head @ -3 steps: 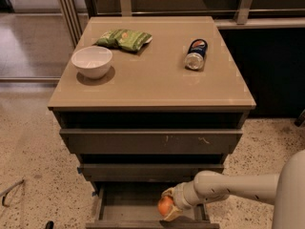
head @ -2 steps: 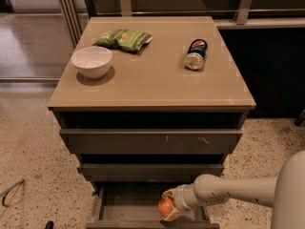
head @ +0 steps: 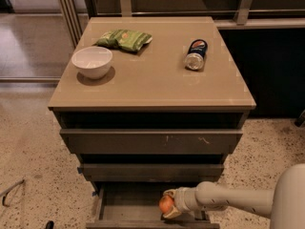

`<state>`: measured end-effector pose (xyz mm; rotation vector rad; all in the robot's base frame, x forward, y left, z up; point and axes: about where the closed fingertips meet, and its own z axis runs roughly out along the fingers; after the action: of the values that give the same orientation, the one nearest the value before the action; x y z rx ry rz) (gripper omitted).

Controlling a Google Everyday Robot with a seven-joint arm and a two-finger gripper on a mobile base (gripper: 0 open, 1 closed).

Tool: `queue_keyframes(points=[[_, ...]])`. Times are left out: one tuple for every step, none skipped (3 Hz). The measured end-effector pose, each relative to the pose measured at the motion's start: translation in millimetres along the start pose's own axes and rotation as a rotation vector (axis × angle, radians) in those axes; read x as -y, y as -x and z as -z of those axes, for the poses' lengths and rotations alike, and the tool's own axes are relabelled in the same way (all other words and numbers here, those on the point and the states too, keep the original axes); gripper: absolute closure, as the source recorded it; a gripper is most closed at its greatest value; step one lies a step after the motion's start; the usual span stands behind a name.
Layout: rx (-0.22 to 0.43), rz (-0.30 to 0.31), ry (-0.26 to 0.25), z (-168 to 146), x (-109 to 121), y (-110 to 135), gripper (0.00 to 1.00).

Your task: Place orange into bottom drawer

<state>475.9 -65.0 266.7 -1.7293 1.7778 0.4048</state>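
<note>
The orange (head: pixel 166 204) is small, round and bright orange. My gripper (head: pixel 167 206) is shut on the orange and holds it over the right part of the open bottom drawer (head: pixel 125 206), inside its tray. The white arm reaches in from the lower right. The bottom drawer is pulled out below the two grey-brown drawers above it; its floor shows dark and bare to the left of the orange.
On the cabinet top (head: pixel 157 80) stand a white bowl (head: pixel 92 61), a green chip bag (head: pixel 125 39) and a soda can (head: pixel 195 55) lying on its side. The middle drawer (head: pixel 150 171) and top drawer (head: pixel 150 141) are slightly pulled out. Speckled floor surrounds the cabinet.
The gripper and orange have barely shifted, a touch lower into the drawer. Nothing else has moved.
</note>
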Motion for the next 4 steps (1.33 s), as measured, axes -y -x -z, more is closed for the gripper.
queue_keyframes(points=[[0.006,-0.016,-0.024,-15.5,7.2,-15.6,1.00],[0.011,-0.043,-0.037,-34.2,15.0,-35.7,1.00],[0.015,-0.065,-0.041,-47.5,21.9,-50.1,1.00],[0.033,-0.093,-0.027,-62.8,24.5,-66.3,1.00]])
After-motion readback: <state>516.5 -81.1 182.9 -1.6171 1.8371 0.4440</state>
